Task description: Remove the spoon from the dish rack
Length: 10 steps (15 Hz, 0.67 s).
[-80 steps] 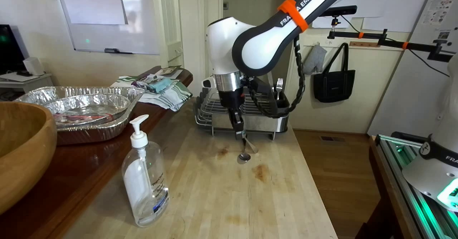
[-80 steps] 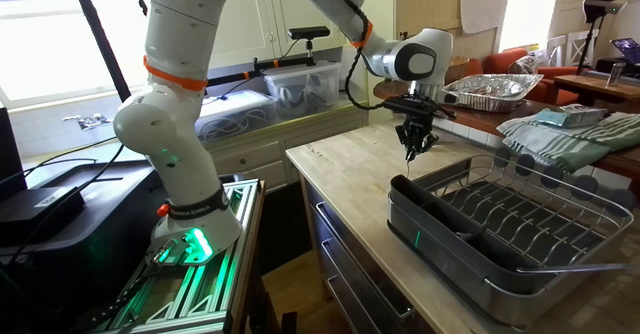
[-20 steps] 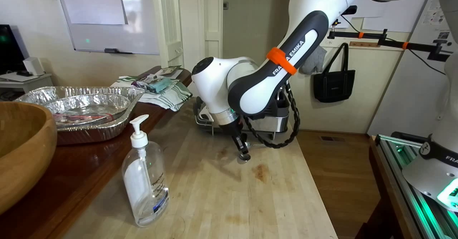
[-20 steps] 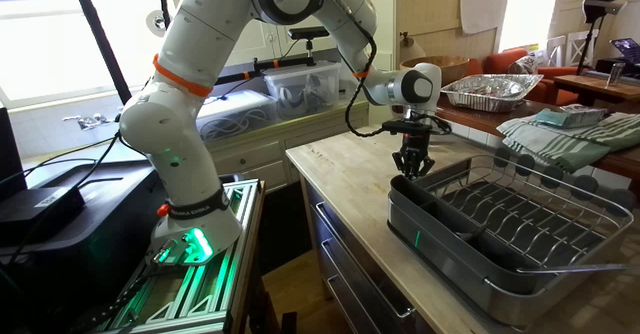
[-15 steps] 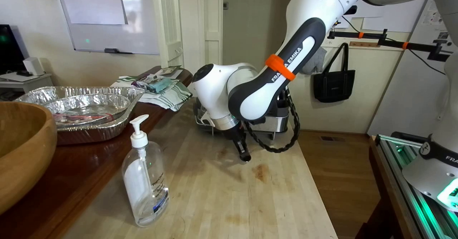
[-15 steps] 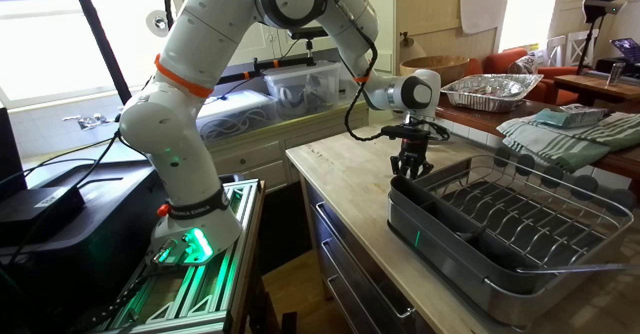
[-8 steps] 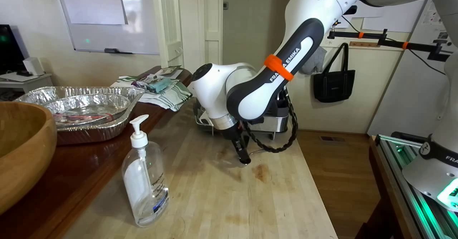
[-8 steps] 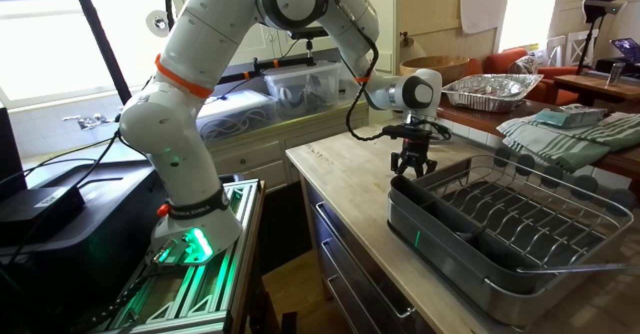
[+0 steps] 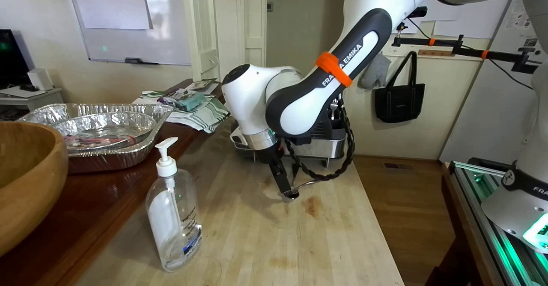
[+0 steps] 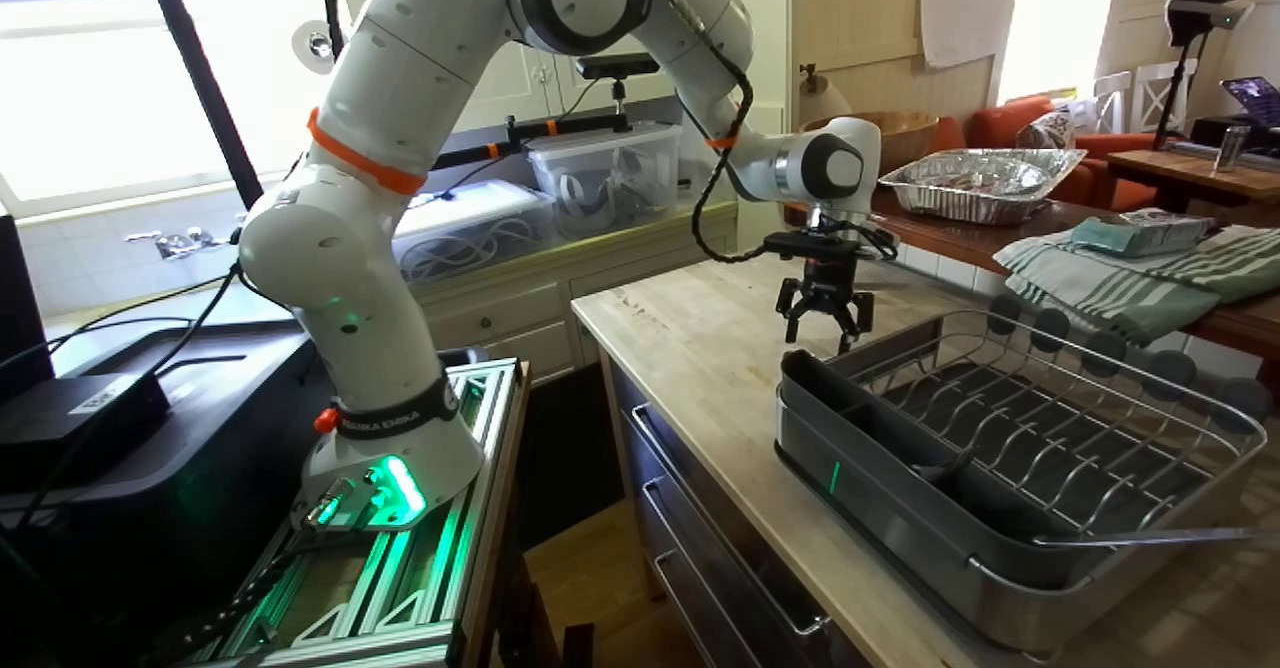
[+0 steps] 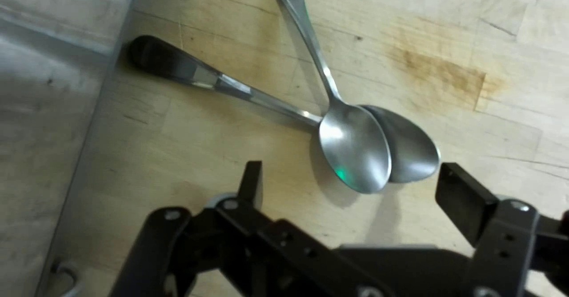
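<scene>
- An upper spoon [image 11: 344, 114] rests its bowl across that of a lower spoon [image 11: 233, 88] on the wooden table [image 9: 338, 243], both outside the dish rack [image 10: 1050, 598] and near it; from where I stand, I cannot tell which one the job means.
- The robot's black fingers [image 11: 464, 201] stand wide apart, gripping nothing, the two bowls between them; whether they touch the table, I cannot tell.
- A fork [image 9: 333, 105] stands in the utensil holder [image 9: 335, 132].
- Removal looks done to me; the step in hand seems to be letting go, though readying a grip would look much the same.
- The next move, I judge, calls for a straight lift, fingers wide, nudging neither bowl.
</scene>
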Each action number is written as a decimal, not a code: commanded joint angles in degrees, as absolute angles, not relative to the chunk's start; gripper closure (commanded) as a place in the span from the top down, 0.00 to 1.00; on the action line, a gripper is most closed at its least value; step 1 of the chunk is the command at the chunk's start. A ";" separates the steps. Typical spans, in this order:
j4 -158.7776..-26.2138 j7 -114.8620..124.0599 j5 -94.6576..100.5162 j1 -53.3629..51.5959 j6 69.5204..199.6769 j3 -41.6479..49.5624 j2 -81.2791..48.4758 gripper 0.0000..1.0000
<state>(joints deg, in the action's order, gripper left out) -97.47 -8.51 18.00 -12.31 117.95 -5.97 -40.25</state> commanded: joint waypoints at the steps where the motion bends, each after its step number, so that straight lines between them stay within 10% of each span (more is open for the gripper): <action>1: -98.93 -7.07 15.28 -11.68 118.84 -6.84 -36.78 1.00; 10: -104.92 -1.87 4.86 -9.59 117.85 -7.00 -21.23 1.00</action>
